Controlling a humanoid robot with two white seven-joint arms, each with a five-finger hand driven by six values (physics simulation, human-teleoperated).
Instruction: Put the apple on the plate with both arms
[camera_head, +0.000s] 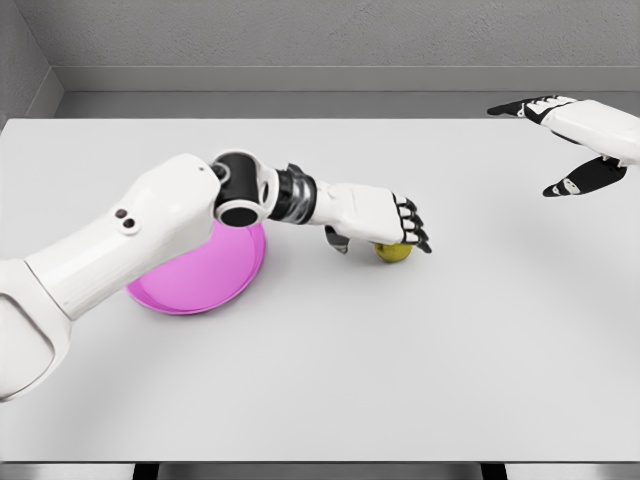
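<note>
A yellow-green apple (393, 253) rests on the white table, right of the middle. My left hand (385, 238) reaches over it from the left. Its dark fingertips (413, 232) drape over the apple's top, while the thumb (337, 243) hangs down apart from the fruit on its left; only the apple's lower half shows. The pink plate (195, 285) lies to the left on the table, its upper part hidden by my left forearm and elbow. Far off at the upper right, my right hand (545, 150) hovers open with fingers spread, holding nothing.
The table (330, 380) is a plain white surface; its front edge runs along the bottom of the view. A grey wall stands behind the far edge.
</note>
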